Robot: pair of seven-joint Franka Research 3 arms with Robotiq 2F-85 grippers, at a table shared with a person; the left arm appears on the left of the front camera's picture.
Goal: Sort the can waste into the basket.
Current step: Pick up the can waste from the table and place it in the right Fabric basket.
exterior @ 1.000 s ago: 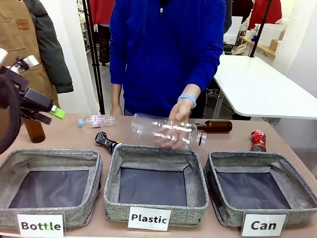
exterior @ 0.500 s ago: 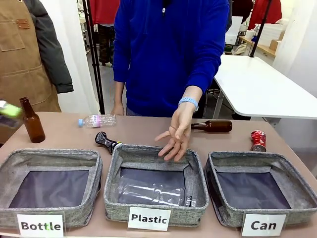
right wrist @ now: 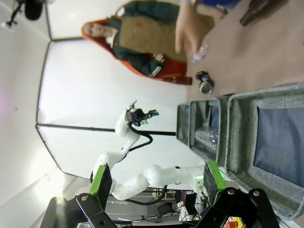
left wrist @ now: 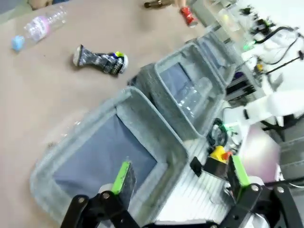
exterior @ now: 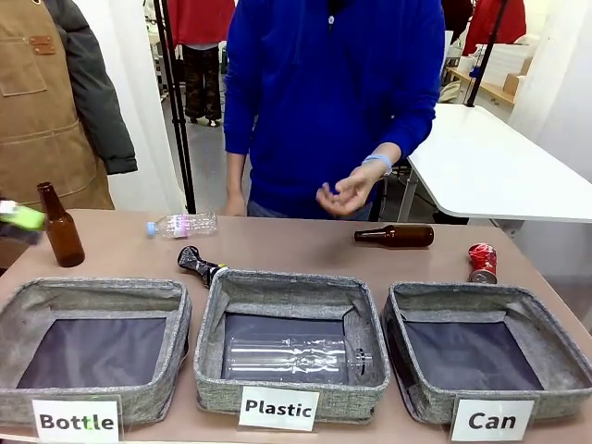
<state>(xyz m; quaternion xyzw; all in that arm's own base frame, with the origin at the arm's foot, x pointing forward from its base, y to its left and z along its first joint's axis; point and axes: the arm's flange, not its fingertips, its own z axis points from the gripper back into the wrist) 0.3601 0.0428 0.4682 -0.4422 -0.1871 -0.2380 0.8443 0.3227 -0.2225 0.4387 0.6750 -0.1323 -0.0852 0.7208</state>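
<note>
Table (exterior: pixel 277 242) being occupied by three grey bins. "Can" basket (exterior: pixel 481 292) being seen at right end, dark lining being shown bare. "Plastic" bin (exterior: pixel 287 282) (middle one) being filled by clear bottle (exterior: pixel 291 356) on its side. "Bottle" bin (exterior: pixel 92 289) being shown with bare lining. Left gripper (left wrist: pixel 180 172) and right gripper (right wrist: pixel 157 178) being held wide apart, nothing being gripped. Red can (exterior: pixel 482 262) being seen on table just behind basket's far rim, and black can (exterior: pixel 201 265) at "Plastic" bin's far left corner.
</note>
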